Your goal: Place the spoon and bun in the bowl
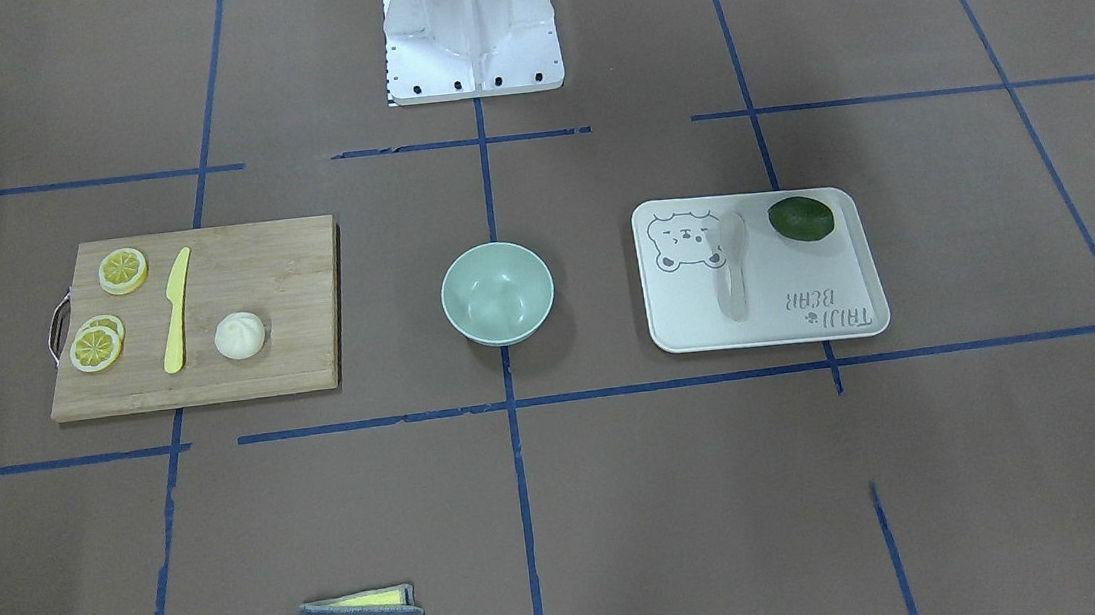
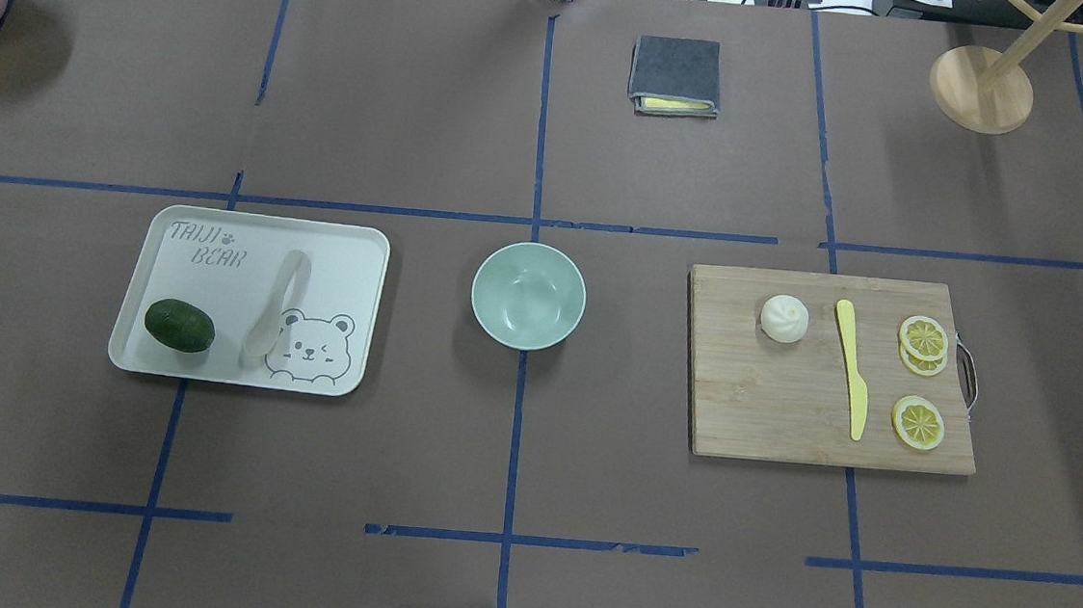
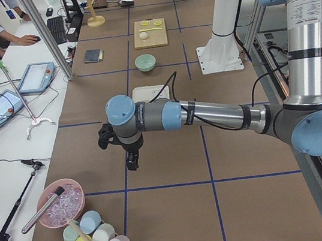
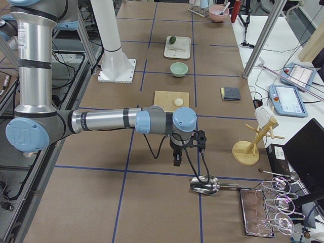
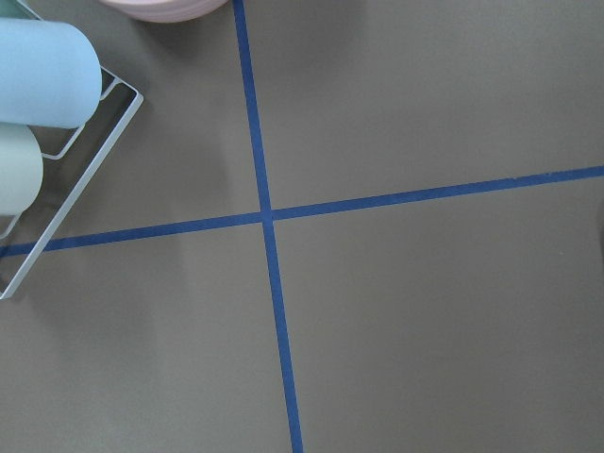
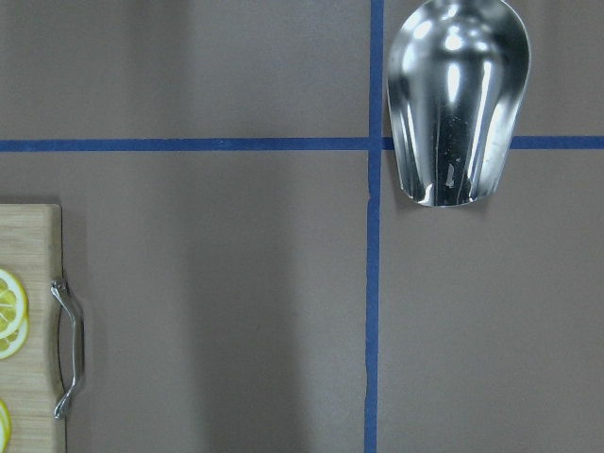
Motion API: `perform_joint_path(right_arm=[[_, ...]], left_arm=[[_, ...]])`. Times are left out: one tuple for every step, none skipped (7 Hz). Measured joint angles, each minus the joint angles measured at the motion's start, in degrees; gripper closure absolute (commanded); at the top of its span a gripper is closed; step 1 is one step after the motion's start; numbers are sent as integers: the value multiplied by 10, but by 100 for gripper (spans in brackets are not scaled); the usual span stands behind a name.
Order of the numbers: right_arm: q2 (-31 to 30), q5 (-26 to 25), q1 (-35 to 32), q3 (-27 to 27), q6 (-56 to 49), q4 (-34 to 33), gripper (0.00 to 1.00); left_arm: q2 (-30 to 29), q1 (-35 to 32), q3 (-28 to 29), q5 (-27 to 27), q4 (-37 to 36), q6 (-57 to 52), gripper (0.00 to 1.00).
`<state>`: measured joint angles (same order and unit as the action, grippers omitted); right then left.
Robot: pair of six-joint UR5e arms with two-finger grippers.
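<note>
Knife point(image 2: 851, 369), lemon slices point(image 2: 918, 423) on board point(image 2: 765, 409); avocado point(image 2: 179, 325), perhaps, on tray point(image 2: 352, 260).

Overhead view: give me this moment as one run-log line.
phase: not started | spoon: on tray | bun: on cutting board | bowl: empty | left gripper, right gripper: far from items, state unclear

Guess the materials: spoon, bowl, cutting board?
Spoon: probably plastic, off-white, slightly translucent, dull sheen.
Bowl: likely plastic or melamine, mint green, smooth, with only soft highlights.
Cutting board: bamboo or wood, with visible strip grain and a matte finish.
</note>
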<state>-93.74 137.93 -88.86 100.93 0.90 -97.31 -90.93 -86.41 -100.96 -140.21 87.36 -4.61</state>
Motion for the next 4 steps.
perform_joint_path(right_arm=[[1,0,2,9,1,4,0],[1,1,6,17,2,12,0],[0,2,12,22,2,19,0],[0,2,19,26,1,26,0]], left_arm=[[-3,43,-1,-10,48,5,0],[-12,86,-2,-13,91,31,0],[-25,128,-3,-13,141,106,0],[-41,175,-3,-3,201,214,0]])
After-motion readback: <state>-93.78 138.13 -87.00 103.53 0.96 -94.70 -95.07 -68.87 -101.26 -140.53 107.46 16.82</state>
